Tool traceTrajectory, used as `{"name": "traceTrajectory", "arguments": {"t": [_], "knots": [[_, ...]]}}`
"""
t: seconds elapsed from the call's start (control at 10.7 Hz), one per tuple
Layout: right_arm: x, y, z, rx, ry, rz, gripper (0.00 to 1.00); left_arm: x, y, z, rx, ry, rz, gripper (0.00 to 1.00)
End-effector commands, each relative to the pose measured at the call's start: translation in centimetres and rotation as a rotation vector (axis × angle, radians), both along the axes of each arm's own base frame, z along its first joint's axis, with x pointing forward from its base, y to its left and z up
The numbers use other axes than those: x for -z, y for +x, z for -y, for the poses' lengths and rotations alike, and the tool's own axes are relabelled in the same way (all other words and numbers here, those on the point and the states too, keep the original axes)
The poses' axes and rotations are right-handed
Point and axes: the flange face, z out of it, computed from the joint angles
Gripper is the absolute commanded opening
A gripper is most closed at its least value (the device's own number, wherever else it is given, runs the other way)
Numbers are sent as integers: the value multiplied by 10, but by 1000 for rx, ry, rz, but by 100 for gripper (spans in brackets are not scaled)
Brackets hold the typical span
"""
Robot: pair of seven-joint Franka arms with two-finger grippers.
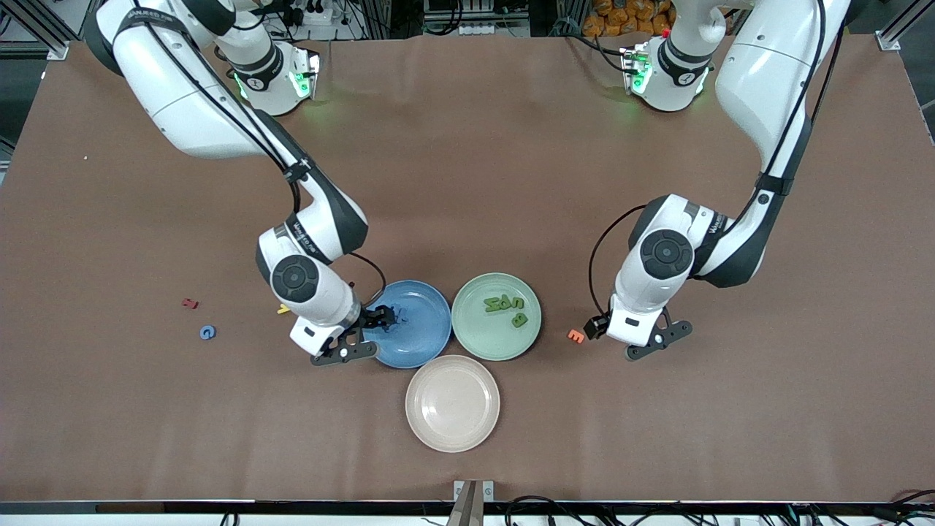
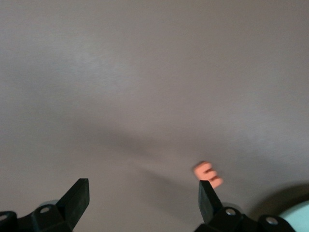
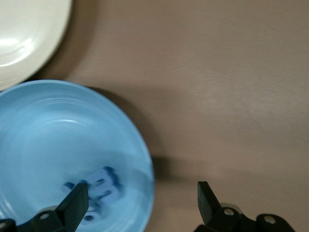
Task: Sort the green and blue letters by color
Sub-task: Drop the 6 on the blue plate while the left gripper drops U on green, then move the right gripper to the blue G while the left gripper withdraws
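Three plates (image 1: 452,431) cluster on a brown table (image 1: 467,146).

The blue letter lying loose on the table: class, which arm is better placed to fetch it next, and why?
Right. The blue letter lies toward the right arm's end; the open right gripper is over the blue plate there. The open left gripper is beside the orange letter.

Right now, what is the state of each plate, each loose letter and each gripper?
Blue plate: holds blue letters.
Green plate: holds green letters.
Beige plate: empty.
Blue G: on the table.
Orange E: on the table.
Right gripper: open, over blue plate.
Left gripper: open, beside orange E.
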Motion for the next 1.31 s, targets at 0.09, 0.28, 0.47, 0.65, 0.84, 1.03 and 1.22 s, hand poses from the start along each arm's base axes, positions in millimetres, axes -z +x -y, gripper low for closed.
{"name": "traceTrajectory", "arguments": {"t": [0.09,0.28,0.47,0.65,0.84,1.03,1.22], "knots": [[-8,21,57,-43,-20,-20,100,-19,-19,-57,55,55,-102,100],[-11,36,123,-104,-64,-23,100,-29,-31,-77,97,43,-124,100],[-18,42,159,-121,-95,-40,100,-47,-45,-94,148,5,-144,100],[-24,49,185,-86,-103,-30,100,-57,-66,-107,177,17,-154,100],[-23,56,245,-5,-106,-31,100,-70,-101,-111,188,4,-168,100],[-35,62,271,26,-104,-14,100,-90,-111,-111,175,-22,-144,100],[-44,69,293,46,-111,11,100,-125,-108,-118,163,-27,-81,100]]}}
